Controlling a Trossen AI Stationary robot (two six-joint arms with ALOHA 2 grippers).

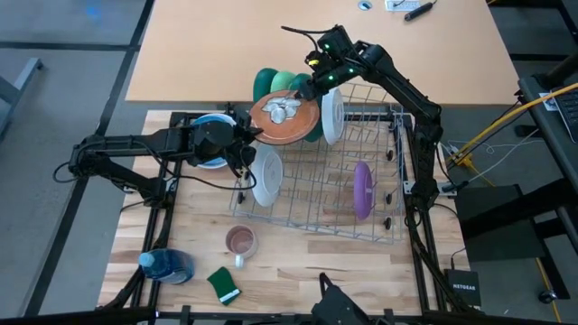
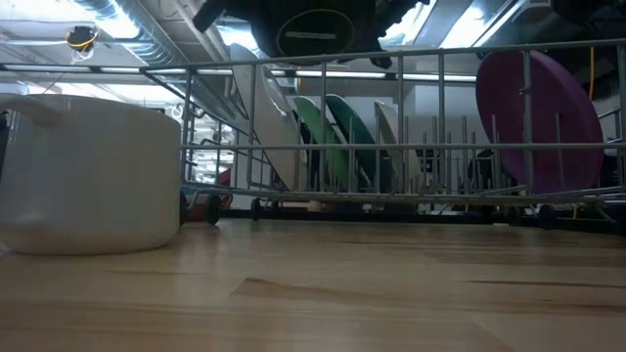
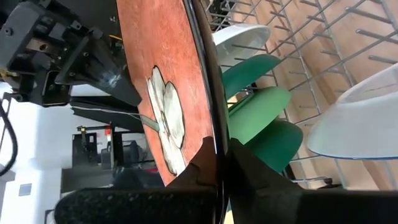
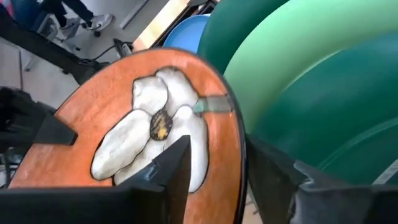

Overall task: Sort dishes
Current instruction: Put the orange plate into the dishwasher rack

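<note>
A brown flowered plate (image 1: pixel 283 119) hung above the far-left corner of the wire rack (image 1: pixel 384 226). The left gripper (image 1: pixel 244 140) was clenched on its near rim; the right gripper (image 1: pixel 305 88) straddled its far rim, fingers spread and apparently released. In the rack stood 3 green plates (image 1: pixel 271 83), 2 white plates (image 1: pixel 267 176) and 1 purple plate (image 1: pixel 362 189). A blue plate (image 1: pixel 209 153) lay just left of the rack. Judged roughly half complete: these 2 plates remained unracked.
</note>
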